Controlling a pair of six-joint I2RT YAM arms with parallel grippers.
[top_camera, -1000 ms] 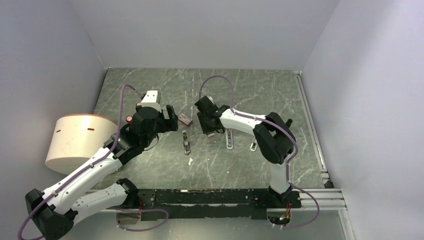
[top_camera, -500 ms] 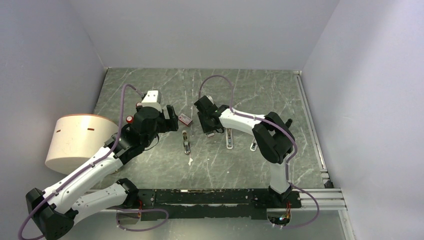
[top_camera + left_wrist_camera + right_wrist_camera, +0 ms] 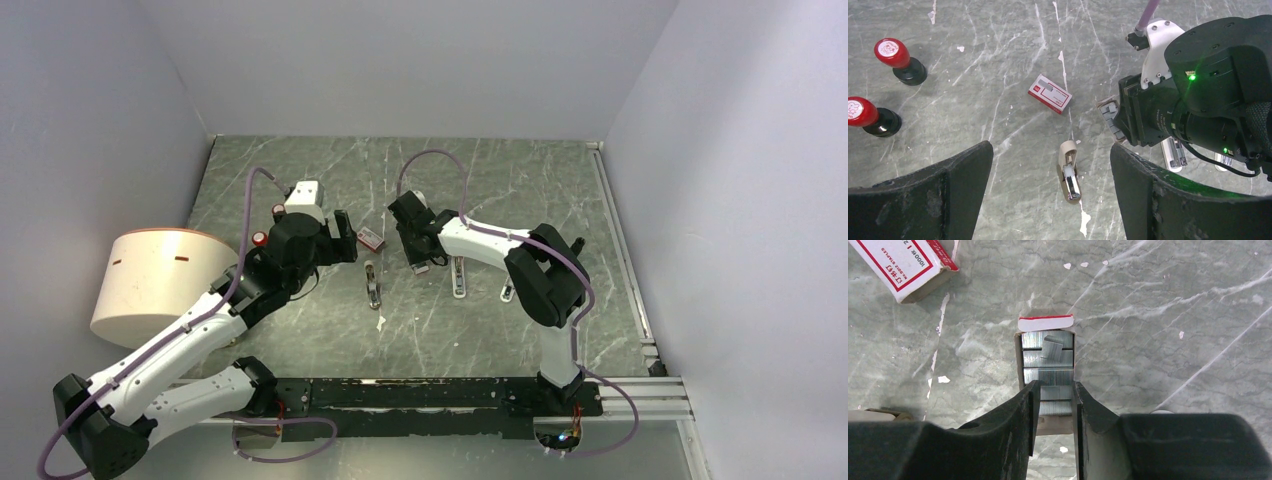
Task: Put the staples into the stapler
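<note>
The staples [image 3: 1048, 360] are grey ribbed strips lying in a small open cardboard tray with a red-edged flap. My right gripper [image 3: 1055, 390] straddles the near strips, and its fingers [image 3: 1030, 405] are still part open, so it is not yet shut on them. In the top view the right gripper [image 3: 418, 255] covers the tray. The beige stapler [image 3: 1068, 172] lies open on the table with its grey metal channel showing. It also appears as the stapler [image 3: 372, 283] left of the right gripper. My left gripper [image 3: 1049, 147] hovers wide open above the stapler, holding nothing.
A red-and-white staple box [image 3: 1050, 93] lies behind the stapler. Two red-capped stamps [image 3: 895, 55] stand at the left. A long white stapler [image 3: 459, 277] and a small light-blue stapler [image 3: 507, 291] lie right of the right gripper. A beige drum [image 3: 150, 280] stands at the far left.
The right gripper's fingers have drawn closer together around the staples. Both arms have stayed almost where they were.
</note>
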